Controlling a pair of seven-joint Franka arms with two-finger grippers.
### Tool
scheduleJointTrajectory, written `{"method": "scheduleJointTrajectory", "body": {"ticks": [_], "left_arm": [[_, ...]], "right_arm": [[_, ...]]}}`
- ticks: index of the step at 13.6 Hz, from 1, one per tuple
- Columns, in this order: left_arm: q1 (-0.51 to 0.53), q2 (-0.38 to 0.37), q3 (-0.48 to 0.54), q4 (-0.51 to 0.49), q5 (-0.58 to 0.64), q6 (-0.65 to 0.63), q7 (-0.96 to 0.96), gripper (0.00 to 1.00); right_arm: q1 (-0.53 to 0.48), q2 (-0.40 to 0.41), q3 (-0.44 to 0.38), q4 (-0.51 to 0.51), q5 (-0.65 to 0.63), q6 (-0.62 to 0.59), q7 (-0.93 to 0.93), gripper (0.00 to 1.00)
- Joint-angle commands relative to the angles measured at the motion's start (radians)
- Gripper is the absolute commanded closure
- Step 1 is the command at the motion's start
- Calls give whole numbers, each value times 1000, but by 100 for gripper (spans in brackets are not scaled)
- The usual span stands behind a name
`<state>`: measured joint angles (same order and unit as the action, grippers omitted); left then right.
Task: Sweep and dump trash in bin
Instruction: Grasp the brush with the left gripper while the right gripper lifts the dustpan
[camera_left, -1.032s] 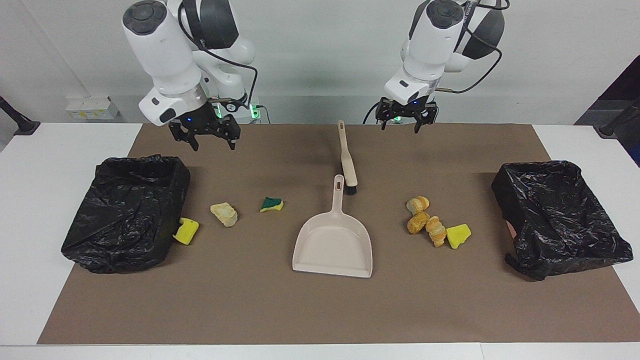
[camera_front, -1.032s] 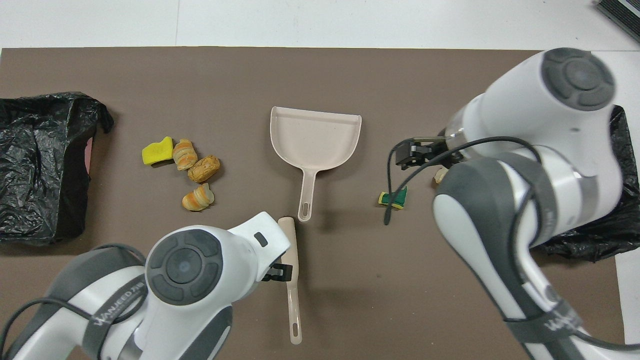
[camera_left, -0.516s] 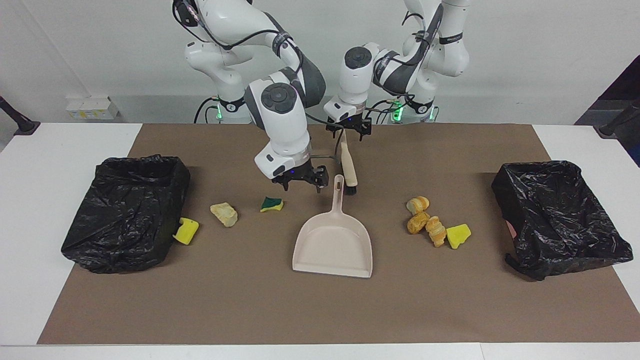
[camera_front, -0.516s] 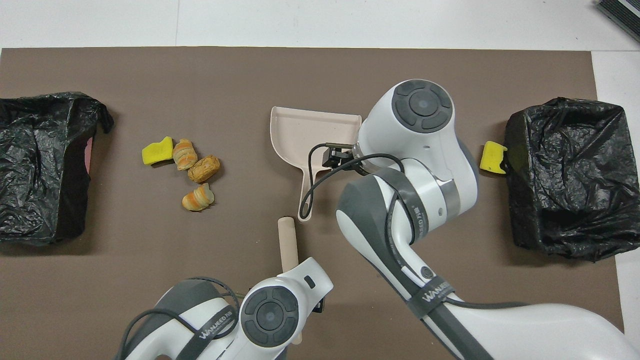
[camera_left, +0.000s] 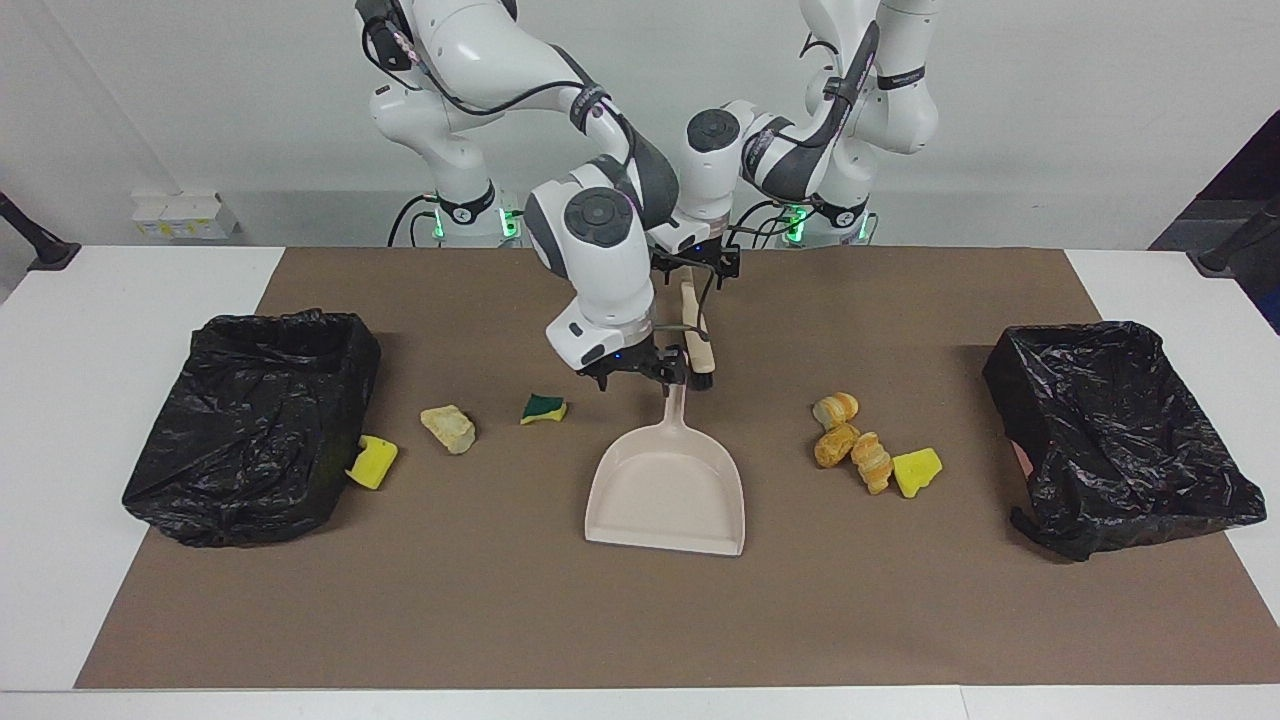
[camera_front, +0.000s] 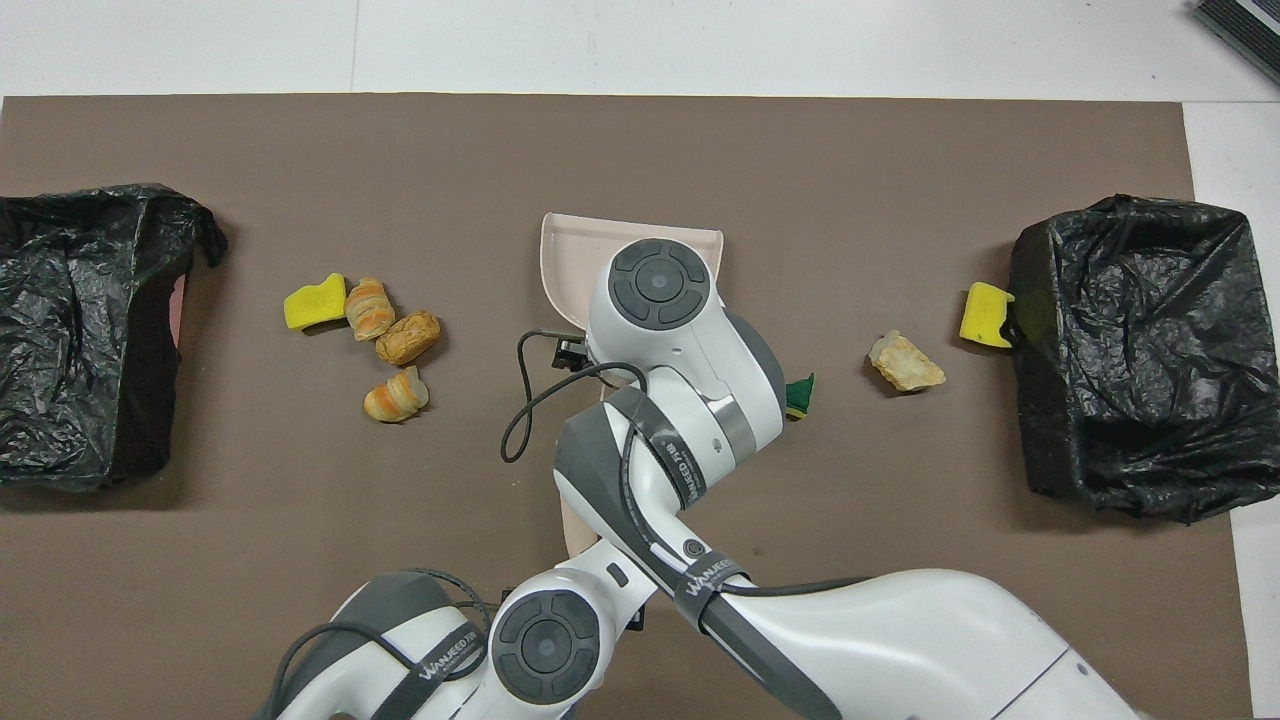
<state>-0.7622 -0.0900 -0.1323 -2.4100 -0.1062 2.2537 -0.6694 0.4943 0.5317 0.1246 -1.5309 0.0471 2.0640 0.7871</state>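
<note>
The trash lies in two groups on the brown mat. A yellow sponge (camera_left: 372, 462), a beige chunk (camera_left: 448, 428) and a green-yellow sponge (camera_left: 544, 408) lie toward the right arm's end. Three rolls (camera_left: 836, 445) and a yellow sponge (camera_left: 917, 472) lie toward the left arm's end. Mid-mat is the beige dustpan (camera_left: 667, 490), with the beige brush (camera_left: 697, 335) nearer the robots. My right gripper (camera_left: 637, 380) sits low and open at the dustpan handle's end, covering it. My left gripper (camera_left: 697, 272) is open with its fingers on either side of the brush handle. Both are hidden under the arms in the overhead view.
A black-lined bin (camera_left: 250, 420) stands at the right arm's end of the mat, the yellow sponge against it. A second black-lined bin (camera_left: 1115, 430) stands at the left arm's end. The mat's edge farthest from the robots (camera_left: 640, 640) is bare.
Both arms swung in from their ends of the table. The right gripper came down to the dustpan handle's end. The left gripper came down over the brush handle.
</note>
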Motion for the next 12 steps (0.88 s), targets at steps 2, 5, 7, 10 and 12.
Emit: {"method": "scheduleJointTrajectory", "body": {"ticks": [2, 5, 7, 10, 12], "left_arm": [[-25, -17, 16, -29, -24, 18, -22, 97], [-17, -19, 17, -21, -24, -34, 2, 100], [-5, -25, 20, -14, -24, -74, 34, 100], [70, -48, 28, 26, -24, -193, 117, 100], [144, -72, 28, 49, -23, -267, 187, 100]], "right_arm": [[-5, -44, 3, -60, -23, -10, 26, 31], [-7, -42, 1, -49, -42, -21, 11, 85], [-10, -42, 3, -35, -131, -34, -15, 100], [-26, -65, 10, -43, -141, -41, -110, 100], [-30, -107, 9, -52, -112, -60, -208, 100]]}}
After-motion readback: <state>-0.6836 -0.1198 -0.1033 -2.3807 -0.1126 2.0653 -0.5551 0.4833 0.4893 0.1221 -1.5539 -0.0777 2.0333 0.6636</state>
